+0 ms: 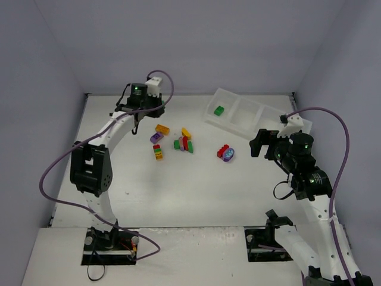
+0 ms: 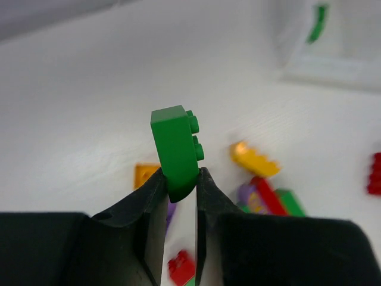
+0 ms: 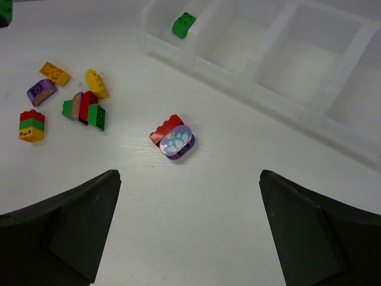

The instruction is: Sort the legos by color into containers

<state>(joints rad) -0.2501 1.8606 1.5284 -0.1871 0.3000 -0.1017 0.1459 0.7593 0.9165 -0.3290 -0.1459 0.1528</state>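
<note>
My left gripper (image 1: 137,126) is shut on a green brick (image 2: 175,149) and holds it above the table, behind the loose pile. On the table lie an orange brick (image 1: 162,128), a purple brick (image 1: 156,137), a red-green-yellow stack (image 1: 158,152), a yellow brick (image 1: 186,133) and a red-green-purple cluster (image 1: 184,144). A red brick (image 3: 165,128) touches the rounded purple piece (image 3: 177,142). One green brick (image 3: 183,25) lies in the leftmost compartment of the translucent tray (image 3: 256,59). My right gripper (image 3: 190,179) is open and empty, near the purple piece.
The tray (image 1: 233,101) stands at the back right, slanting towards the right wall; its other compartments show nothing inside. Grey walls enclose the table at the back and sides. The right arm (image 1: 300,161) stands just in front of the tray's right end.
</note>
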